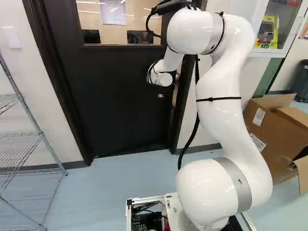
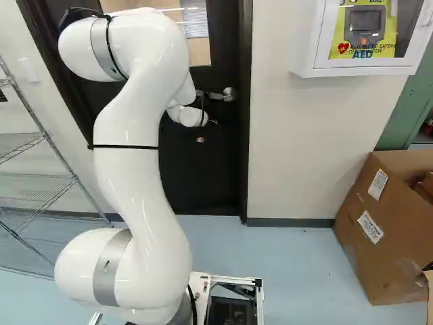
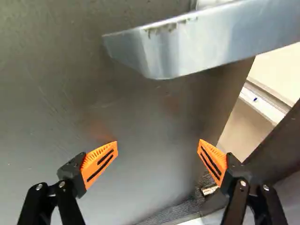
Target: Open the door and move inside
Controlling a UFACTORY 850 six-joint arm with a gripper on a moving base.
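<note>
Door (image 1: pixel 120 101): it stood ajar, dark, with a window in its upper part; in the wrist view a strip of pale room showed past its free edge.
Gap: it ran between that edge and the dark door frame (image 1: pixel 185 101), narrow beside the door's broad face.
Handle (image 3: pixel 201 44): the metal lever was on the door, ahead of the jaws and apart from both fingertips.
Jaws: they stood wide apart, the orange pads (image 3: pixel 101 161) angled toward each other, with the door's face beyond the space between them; the finger nearer the gap lined up with the door's edge, though whether it touched was perhaps too hard to judge from that angle.
Arm (image 1: pixel 219 106): it rose from the base and reached forward to the door, its wrist close to the handle side.
Floor (image 1: pixel 130 173): pale blue, it stretched from the base to the foot of the door.
Side edges: a wire shelf (image 1: pixel 29 139) stood left of the door, and an open cardboard box (image 2: pixel 382 230) lay beyond the wall section to its right, below a white wall cabinet (image 2: pixel 308 40).
</note>
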